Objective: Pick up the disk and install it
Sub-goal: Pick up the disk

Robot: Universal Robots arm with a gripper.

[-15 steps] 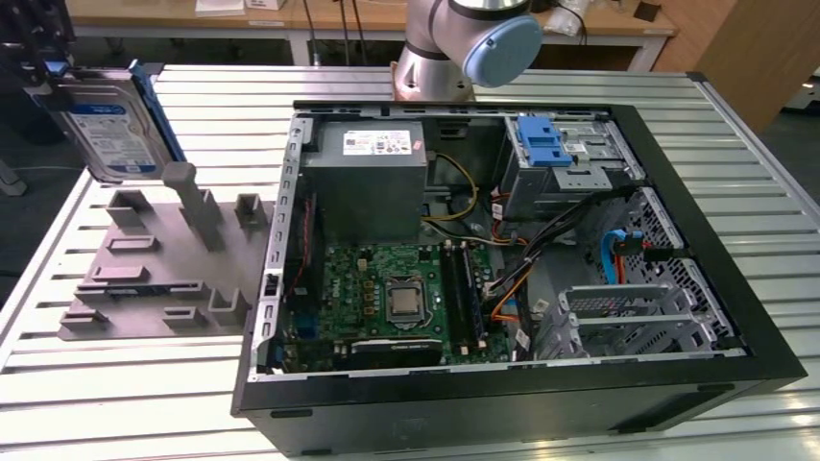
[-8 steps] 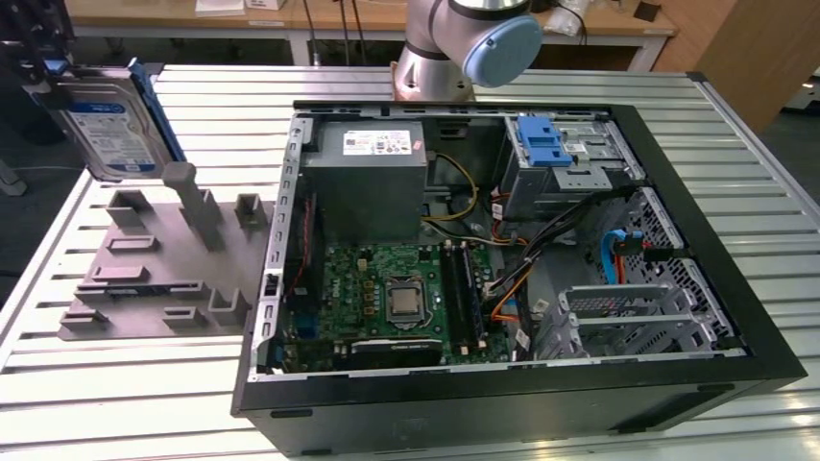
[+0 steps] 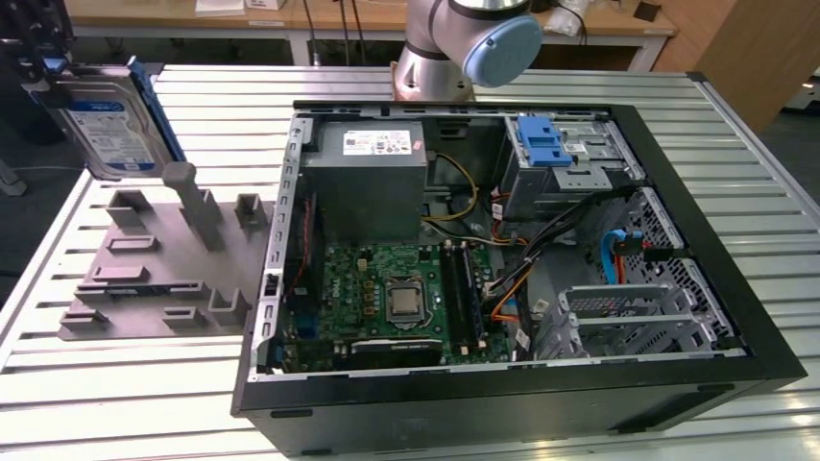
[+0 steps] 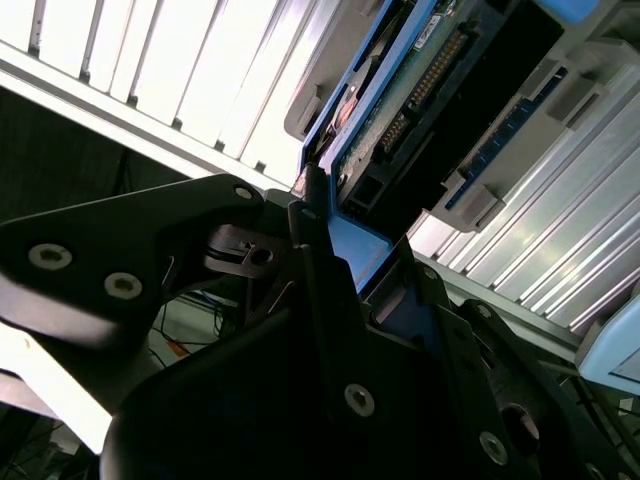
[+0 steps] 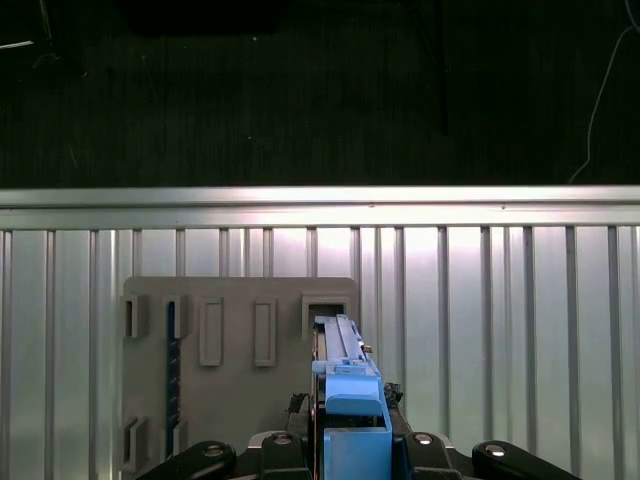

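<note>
exterior view: the disk (image 3: pixel 118 130) hangs upright, label face outward, at the exterior view's far left. it sits above the grey fixture plate (image 3: pixel 154 269) on the slatted table (image 3: pixel 103 403), well apart from the open computer case (image 3: pixel 717 240). the gripper (image 3: pixel 49 84) has it by the upper end.

second wrist view: jaws drawn narrow, clamped on the disk's blue carrier frame. the connector end is right beside the fingers (image 4: pixel 312 250).

judgement: holding the carrier rather than the drive body leaves the connectors and sides free for sliding into a bay.

first wrist view: disk edge-on, in line with a slot in the plate, apparently clear of it.

judgement: pick-up done, install not yet begun. the metal cage (image 3: pixel 628 312) at the case's near right looks vacant.
</note>
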